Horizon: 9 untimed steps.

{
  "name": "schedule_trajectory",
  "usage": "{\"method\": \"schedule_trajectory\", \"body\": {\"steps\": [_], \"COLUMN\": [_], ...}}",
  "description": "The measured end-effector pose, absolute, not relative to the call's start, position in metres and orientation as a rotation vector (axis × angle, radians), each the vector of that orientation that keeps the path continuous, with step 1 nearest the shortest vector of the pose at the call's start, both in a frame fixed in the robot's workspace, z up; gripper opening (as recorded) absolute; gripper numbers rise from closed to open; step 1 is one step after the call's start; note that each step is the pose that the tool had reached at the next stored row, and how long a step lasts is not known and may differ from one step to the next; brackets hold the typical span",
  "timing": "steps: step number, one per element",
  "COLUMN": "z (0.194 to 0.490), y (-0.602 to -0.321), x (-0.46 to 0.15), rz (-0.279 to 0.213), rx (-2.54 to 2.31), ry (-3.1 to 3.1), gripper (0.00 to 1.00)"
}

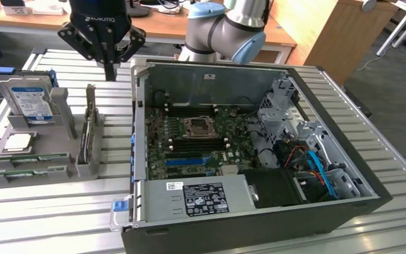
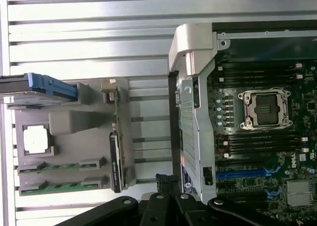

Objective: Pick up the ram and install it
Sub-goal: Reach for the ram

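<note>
**Claw shut above the table, ram lying in the holder**

Exterior view: The gripper (image 1: pixel 110 75) hangs from the arm (image 1: pixel 224 26) over the slatted table (image 1: pixel 40 222), its fingers pressed together tip to tip. It is above the gap between the grey holder (image 1: pixel 83 166) on the exterior view's left and the open case (image 1: pixel 259 225) on the exterior view's right, close to the case's far corner. The ram (image 1: pixel 32 157) lies flat in a holder slot, well apart from the gripper. A second stick (image 1: pixel 27 172), much like it, lies in the next slot. Just behind the ram sits a square silver chip (image 1: pixel 19 142), and behind that a drive (image 1: pixel 27 98) stands upright. A dark card (image 1: pixel 89 127) stands on edge along the holder's case-side. Inside the case lies the board (image 1: pixel 188 159) with its socket (image 1: pixel 197 127), and a supply (image 1: pixel 196 197) at the near end.

Wrist view: The gripper (image 2: pixel 165 180) shows its dark tips closed together, over the table (image 2: pixel 89 37) strip between holder (image 2: pixel 74 122) and case (image 2: pixel 190 87). The ram (image 2: pixel 62 165) lies in its slot beside the chip (image 2: pixel 37 139), with the second stick (image 2: pixel 62 187) alongside. The card (image 2: pixel 115 156) is between them and the gripper. The drive (image 2: pixel 34 84) is seen edge-on. The socket (image 2: pixel 265 109) sits open on the board (image 2: pixel 257 186).
</note>
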<state>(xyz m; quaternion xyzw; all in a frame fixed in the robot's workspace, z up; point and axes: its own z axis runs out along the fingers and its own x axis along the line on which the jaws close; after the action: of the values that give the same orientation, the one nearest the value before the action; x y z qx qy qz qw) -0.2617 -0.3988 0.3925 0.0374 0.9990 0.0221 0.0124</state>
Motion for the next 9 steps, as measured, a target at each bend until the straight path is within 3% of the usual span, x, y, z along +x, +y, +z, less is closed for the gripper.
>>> {"method": "schedule_trajectory", "body": {"steps": [9], "z": [0.392], "y": [-0.399], "x": [-0.285], "rz": [0.069], "rx": [0.117], "ry": [3.114], "gripper": [0.11]}}
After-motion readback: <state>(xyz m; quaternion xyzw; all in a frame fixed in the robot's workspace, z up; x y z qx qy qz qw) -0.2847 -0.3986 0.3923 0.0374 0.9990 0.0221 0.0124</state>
